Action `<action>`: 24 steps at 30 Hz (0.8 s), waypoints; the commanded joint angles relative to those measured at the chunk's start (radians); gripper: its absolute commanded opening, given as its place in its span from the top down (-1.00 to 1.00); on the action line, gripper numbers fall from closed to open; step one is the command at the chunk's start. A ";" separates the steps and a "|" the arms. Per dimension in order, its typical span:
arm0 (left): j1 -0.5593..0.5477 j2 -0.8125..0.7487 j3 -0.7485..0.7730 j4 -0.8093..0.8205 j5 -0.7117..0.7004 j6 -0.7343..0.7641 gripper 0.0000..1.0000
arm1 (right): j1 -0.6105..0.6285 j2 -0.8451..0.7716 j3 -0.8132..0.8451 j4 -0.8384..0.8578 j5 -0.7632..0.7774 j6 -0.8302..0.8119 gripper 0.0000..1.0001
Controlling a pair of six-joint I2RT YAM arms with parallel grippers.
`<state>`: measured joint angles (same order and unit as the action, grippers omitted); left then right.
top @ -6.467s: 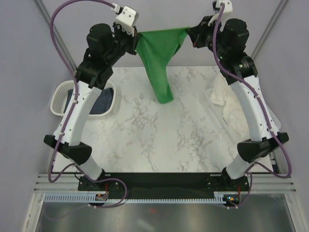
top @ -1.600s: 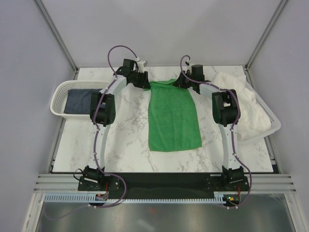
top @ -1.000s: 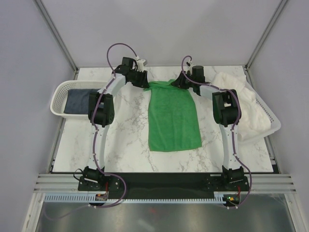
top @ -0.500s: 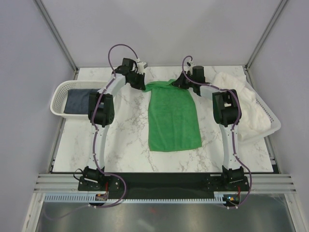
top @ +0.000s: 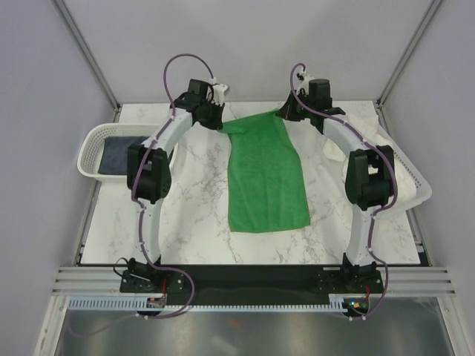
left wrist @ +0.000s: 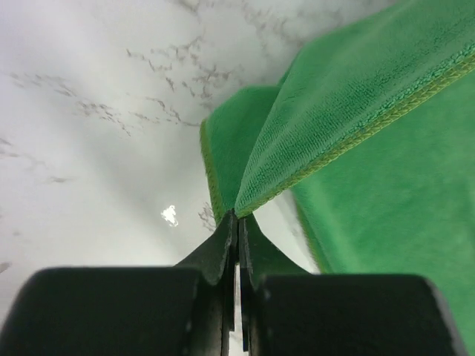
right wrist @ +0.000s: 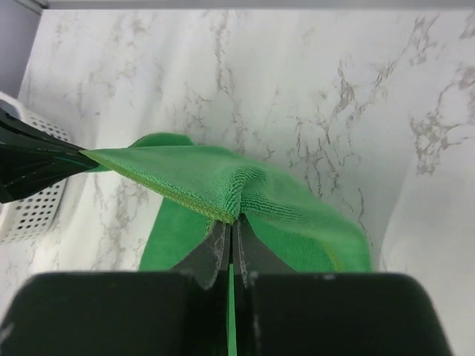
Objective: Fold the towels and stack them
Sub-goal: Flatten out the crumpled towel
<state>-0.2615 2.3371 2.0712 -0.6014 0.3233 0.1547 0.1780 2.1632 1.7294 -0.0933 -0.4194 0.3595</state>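
Note:
The bright green towel (top: 266, 174) lies spread down the middle of the marble table, its near edge flat and its far edge lifted. My left gripper (top: 217, 119) is shut on the far left corner of the green towel (left wrist: 349, 96). My right gripper (top: 286, 113) is shut on the far right corner of the green towel (right wrist: 223, 182). The edge between them hangs taut above the table. The dark navy towel (top: 116, 152) lies in the left basket. The large white towel (top: 371, 159) is heaped at the right.
A white perforated basket (top: 90, 148) stands at the table's left edge and shows in the right wrist view (right wrist: 30, 204). Another white basket (top: 415, 185) holds the white towel at the right. Grey walls close the back and sides.
Both grippers have lowered the towel's far corners towards the table. The right arm has moved downward. The near part of the towel has been laid down on the table.

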 commanded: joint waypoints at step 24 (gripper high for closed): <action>-0.490 -1.317 -0.301 -0.109 -0.236 -0.173 0.95 | 0.025 -1.445 -0.312 -0.287 -0.076 -0.310 1.00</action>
<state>-0.7822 1.1156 1.7878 -0.6487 0.1131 0.0368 0.2321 0.7635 1.4452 -0.4118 -0.5293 0.0460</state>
